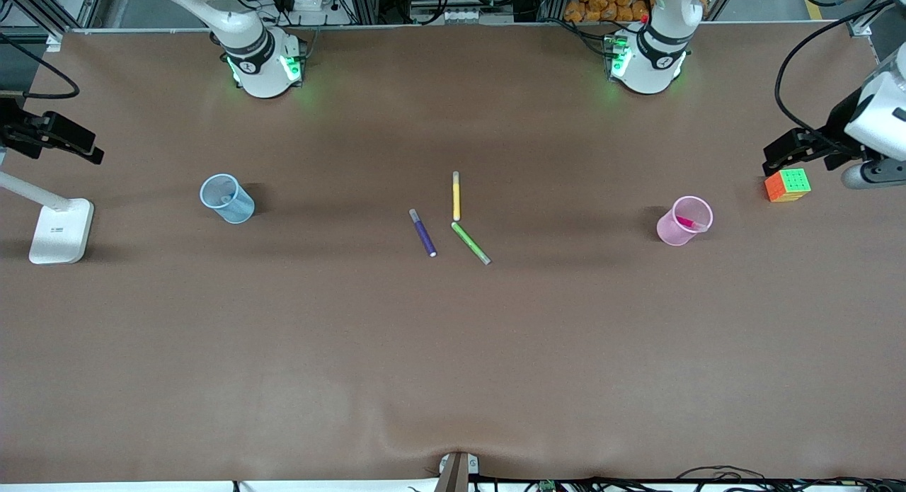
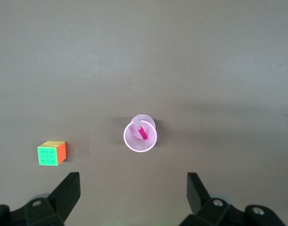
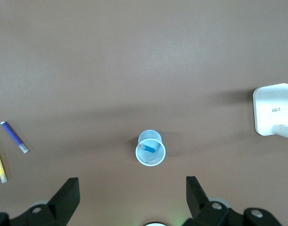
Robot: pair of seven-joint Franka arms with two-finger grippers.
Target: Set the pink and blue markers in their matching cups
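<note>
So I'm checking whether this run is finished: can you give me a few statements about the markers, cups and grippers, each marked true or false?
1. The pink marker stands in the pink cup. True.
2. The blue cup is empty. False: the blue marker is inside it.
3. The purple marker, yellow marker and green marker lie on the table between the two cups. True.
4. The left gripper holds the cube. False: its fingers are open and empty, above the pink cup; the cube sits on the table.
5. The right gripper is shut. False: it is open above the blue cup.
</note>
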